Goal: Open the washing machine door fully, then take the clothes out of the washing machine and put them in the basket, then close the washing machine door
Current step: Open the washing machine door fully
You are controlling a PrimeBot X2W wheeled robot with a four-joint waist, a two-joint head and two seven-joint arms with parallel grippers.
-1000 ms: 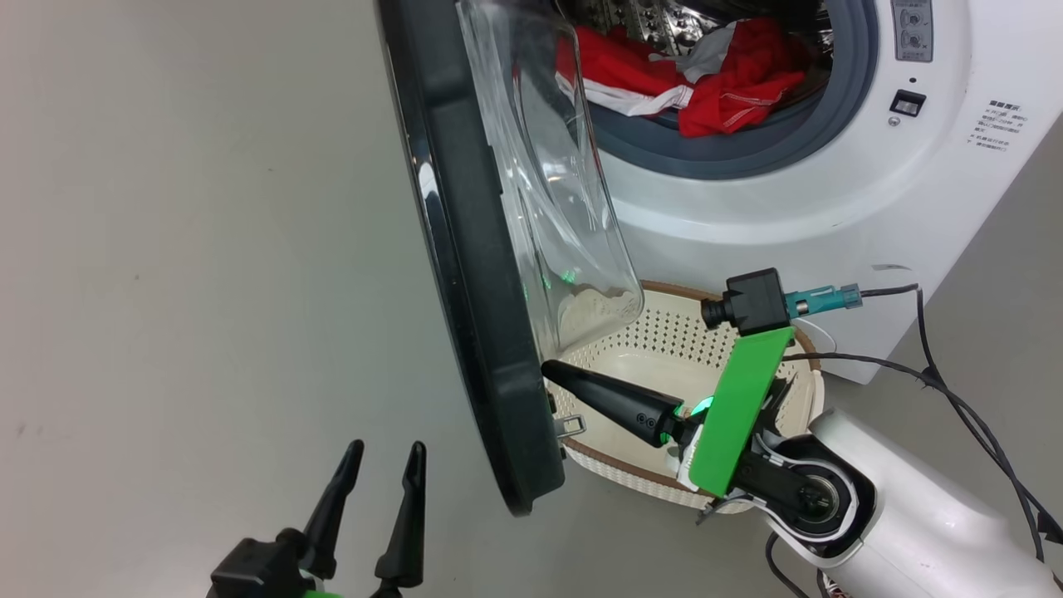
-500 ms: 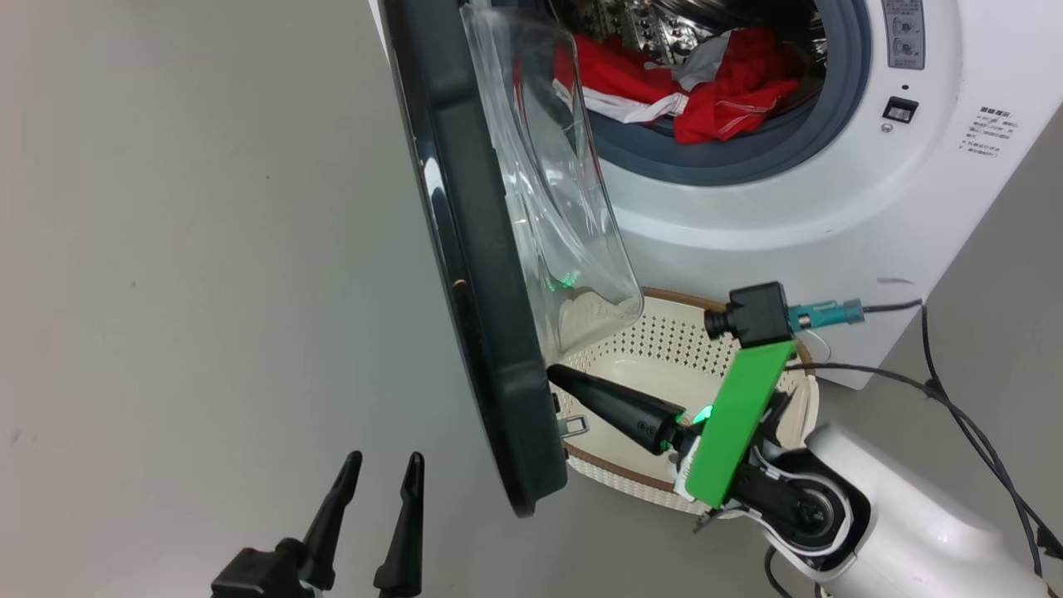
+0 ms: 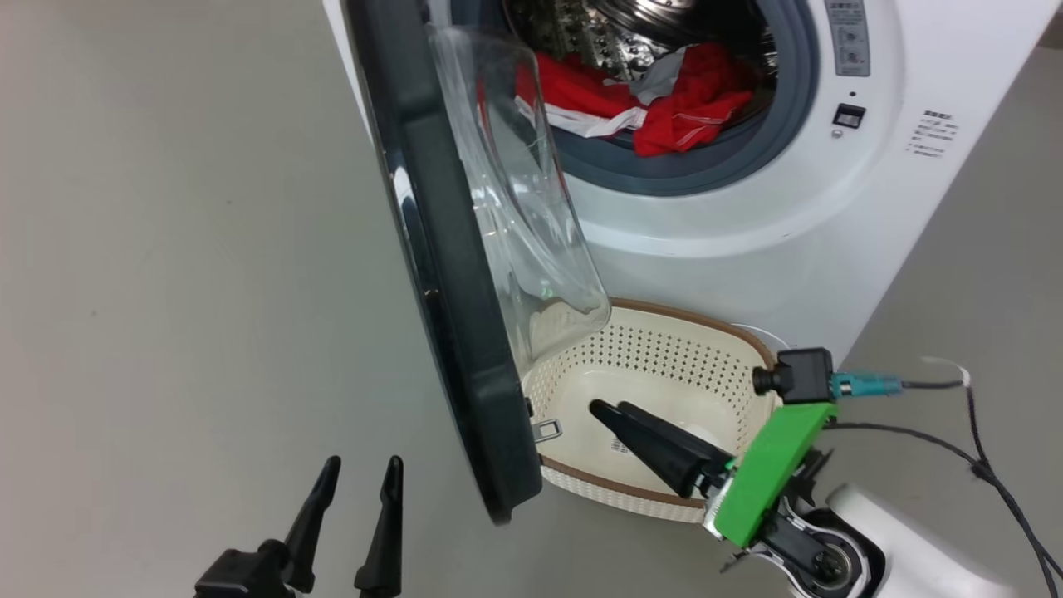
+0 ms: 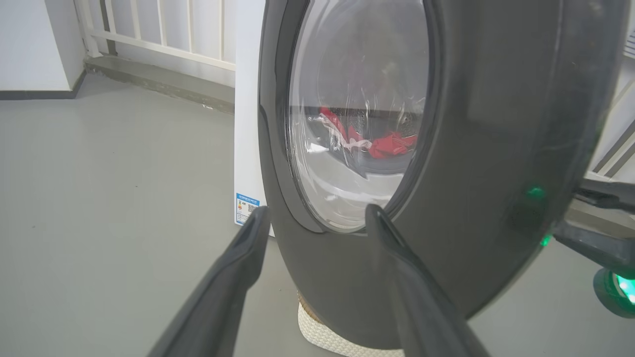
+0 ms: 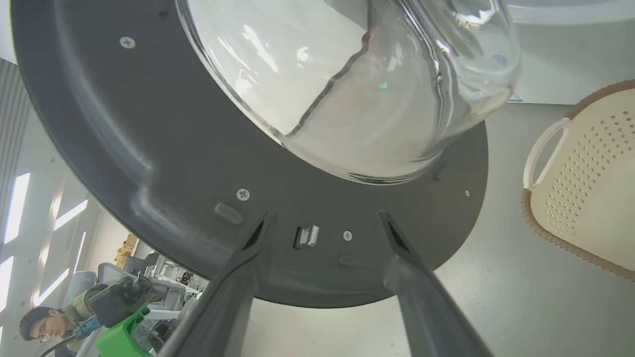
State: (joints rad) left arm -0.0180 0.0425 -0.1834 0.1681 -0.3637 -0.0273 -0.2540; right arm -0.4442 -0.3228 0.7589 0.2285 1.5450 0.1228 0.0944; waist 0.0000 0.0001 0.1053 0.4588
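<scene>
The washing machine door (image 3: 440, 249) stands swung out, its black rim edge-on and its glass bowl toward the washing machine (image 3: 747, 249). Red clothes (image 3: 656, 95) with white trim lie in the drum; they show through the glass (image 4: 387, 146) too. The cream basket (image 3: 656, 353) sits on the floor below the door. My right gripper (image 3: 609, 407) hangs open over the basket, a short way off the door's inner face (image 5: 149, 148), with the metal latch (image 5: 307, 235) between its fingers' line of sight. My left gripper (image 3: 362, 462) is open and empty outside the door (image 4: 496, 124).
Grey floor spreads to the left of the door. Black cables (image 3: 955, 448) hang from my right wrist camera, right of the basket. A person (image 5: 44, 322) sits far off beyond the door's lower edge. The basket's white handle (image 5: 540, 148) faces my right gripper.
My right gripper has opened and drawn back from the door's inner rim to above the basket. The head camera has shifted, sliding the whole scene left. The left gripper stays open.
</scene>
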